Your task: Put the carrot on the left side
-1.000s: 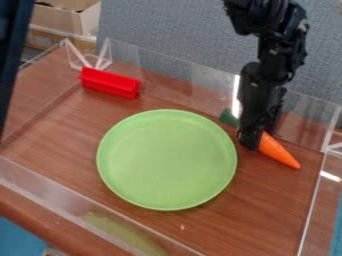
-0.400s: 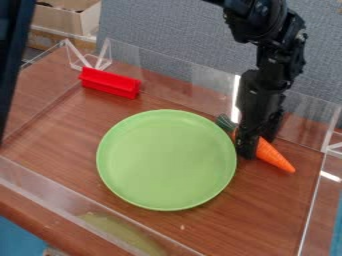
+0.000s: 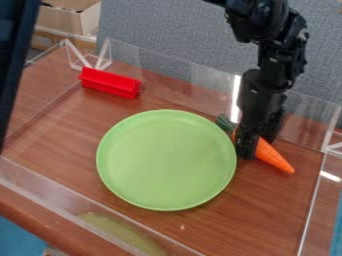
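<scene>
Hand over the carrot's thick end, right of the plate.

The carrot [image 3: 274,154] lies on the bench [image 3: 54,110] just right of the green plate [image 3: 167,158], tip pointing away from it. The hand [image 3: 249,143] points straight down at its thick end, jaws spread wide, nothing gripped. The carrot looks light, stiff and smooth, so its taper may slip; gripping across the thick end seems safest.

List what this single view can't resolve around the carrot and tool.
- Carrot: thick end hidden behind the tool; the green top and the orange body and tip show.
- Tool: fingers dark and small, so contact with the carrot can't be judged.
- Red block: far side out of view.
- Arm: cut off by the top edge.
</scene>
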Robot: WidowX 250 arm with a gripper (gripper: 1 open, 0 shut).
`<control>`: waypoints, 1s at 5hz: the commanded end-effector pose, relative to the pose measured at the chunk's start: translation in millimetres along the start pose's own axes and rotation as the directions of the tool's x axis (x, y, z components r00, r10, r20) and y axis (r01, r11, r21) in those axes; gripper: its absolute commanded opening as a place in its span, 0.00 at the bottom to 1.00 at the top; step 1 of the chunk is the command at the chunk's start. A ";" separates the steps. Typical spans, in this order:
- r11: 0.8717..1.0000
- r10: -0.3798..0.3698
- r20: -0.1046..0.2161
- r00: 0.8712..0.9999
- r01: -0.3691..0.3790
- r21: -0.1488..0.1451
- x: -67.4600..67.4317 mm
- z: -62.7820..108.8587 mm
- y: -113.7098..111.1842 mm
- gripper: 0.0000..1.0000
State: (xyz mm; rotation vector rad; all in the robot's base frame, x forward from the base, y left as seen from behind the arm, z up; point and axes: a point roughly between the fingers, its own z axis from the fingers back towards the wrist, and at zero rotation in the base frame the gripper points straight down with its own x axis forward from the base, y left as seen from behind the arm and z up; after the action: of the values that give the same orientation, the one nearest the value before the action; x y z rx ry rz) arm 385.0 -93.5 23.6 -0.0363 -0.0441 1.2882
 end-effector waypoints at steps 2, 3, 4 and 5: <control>0.999 -0.026 -0.025 0.999 0.026 -0.024 -4.9 23.3 7.4 0.00; 1.000 -0.021 -0.068 0.997 0.020 -0.023 1.1 37.0 3.8 0.00; 1.000 -0.016 -0.115 0.993 0.013 -0.025 6.7 51.0 -0.8 0.00; 1.000 0.001 -0.167 0.986 -0.006 -0.027 17.2 68.3 -4.6 0.00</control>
State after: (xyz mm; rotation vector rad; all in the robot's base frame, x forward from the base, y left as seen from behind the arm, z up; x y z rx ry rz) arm 381.1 -79.8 57.5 -0.0909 0.1530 1.2838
